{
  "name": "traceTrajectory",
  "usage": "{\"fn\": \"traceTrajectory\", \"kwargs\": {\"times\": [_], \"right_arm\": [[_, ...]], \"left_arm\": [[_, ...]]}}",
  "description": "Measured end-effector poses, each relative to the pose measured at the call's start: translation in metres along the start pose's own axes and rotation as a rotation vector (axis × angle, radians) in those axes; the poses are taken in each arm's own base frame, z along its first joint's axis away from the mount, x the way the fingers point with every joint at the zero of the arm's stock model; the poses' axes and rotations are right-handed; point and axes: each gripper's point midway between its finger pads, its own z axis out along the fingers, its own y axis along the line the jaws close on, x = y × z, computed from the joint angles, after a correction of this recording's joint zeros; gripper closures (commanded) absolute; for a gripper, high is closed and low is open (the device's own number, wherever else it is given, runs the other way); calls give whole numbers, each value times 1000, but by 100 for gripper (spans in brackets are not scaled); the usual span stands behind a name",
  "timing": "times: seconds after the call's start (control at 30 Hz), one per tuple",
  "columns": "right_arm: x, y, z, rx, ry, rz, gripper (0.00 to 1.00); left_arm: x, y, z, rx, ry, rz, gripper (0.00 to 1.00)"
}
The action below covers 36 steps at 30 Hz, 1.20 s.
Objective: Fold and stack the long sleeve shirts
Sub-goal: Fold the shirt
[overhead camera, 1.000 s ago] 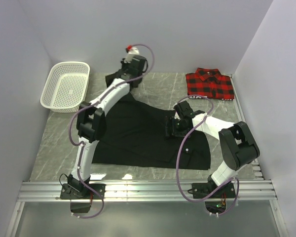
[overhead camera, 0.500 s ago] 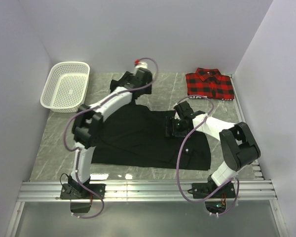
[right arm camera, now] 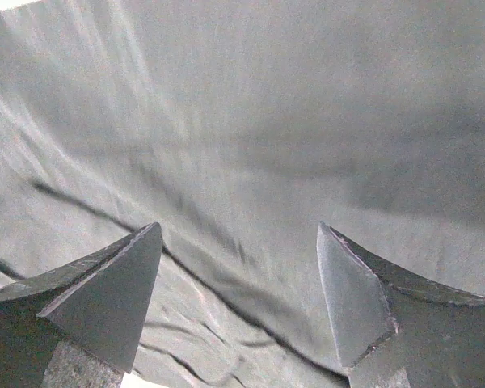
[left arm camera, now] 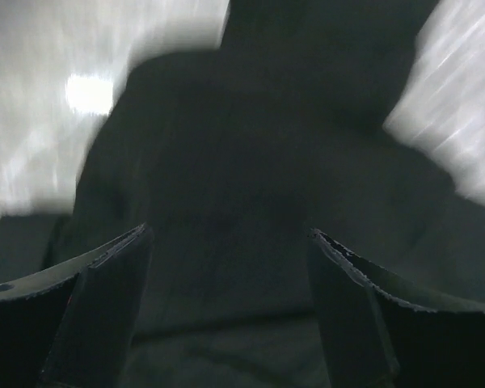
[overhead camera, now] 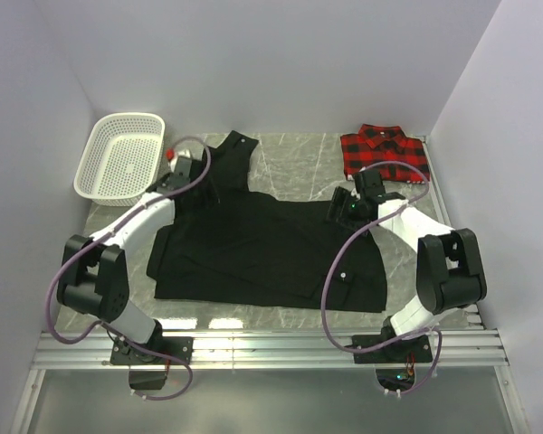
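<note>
**Both hands released over the black shirt**

Your left hand (overhead camera: 208, 185) is released, with its fingers (left arm camera: 105, 299) spread wide. In the left wrist view they frame only dark cloth, with pale tabletop showing blurred at the upper corners. The black shirt (overhead camera: 262, 253) lies straight beneath this hand, spread flat across the middle of the tabletop (overhead camera: 100, 262). Most of the shirt lies to the hand's right and back toward the arm bases. One narrow part of the shirt runs on past the hand toward the back wall. The wrist view is too blurred for you to tell whether the fingertips touch the cloth or hang just above it.

Your right hand (overhead camera: 342, 211) is released too. Its two fingers (right arm camera: 105, 295) stand well apart, and lightly creased black fabric fills the view under and ahead of them. From above, this hand sits over the far right edge of the black shirt, with the body of the shirt to its left and toward the bases.

The plaid shirt (overhead camera: 386, 155) lies folded just beyond your right hand, a little to its right, near the back right corner of the tabletop. It does not lie on the black shirt. A white mesh basket (overhead camera: 127, 117) sits to the left of your left hand, in the back left corner.
</note>
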Motion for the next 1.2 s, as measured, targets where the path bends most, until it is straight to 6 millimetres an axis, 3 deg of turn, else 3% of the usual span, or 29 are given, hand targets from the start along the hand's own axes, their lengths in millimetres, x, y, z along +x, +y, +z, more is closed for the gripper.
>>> {"fn": "traceTrajectory", "kwargs": {"times": [0.13, 0.2, 0.4, 0.67, 0.87, 1.03, 1.13, 1.17, 1.2], "right_arm": [[-26, 11, 7, -41, -49, 64, 16], [-34, 17, 16, -66, -60, 90, 16], [-35, 16, 48, -91, -26, 207, 16], [-58, 2, 51, -95, -59, 315, 16], [-65, -11, 49, -78, -71, 349, 16], [-68, -19, 45, -22, -77, 304, 15], [-76, -29, 34, 47, -108, 251, 13], [-81, -32, 28, 74, -132, 234, 3], [-85, -34, 23, 92, -153, 224, 0]], "left_arm": [[70, 36, 8, -73, 174, 29, 19], [92, 50, 8, -103, 232, 34, 19], [118, 68, 4, -140, 312, 39, 19], [155, 92, -14, -172, 419, 31, 19], [166, 90, -27, -135, 464, -14, 18], [163, 91, -37, -138, 470, -24, 13], [135, 82, -41, -120, 385, -27, 8], [120, 78, -42, -107, 335, -29, 7], [104, 73, -42, -95, 287, -30, 8]]}}
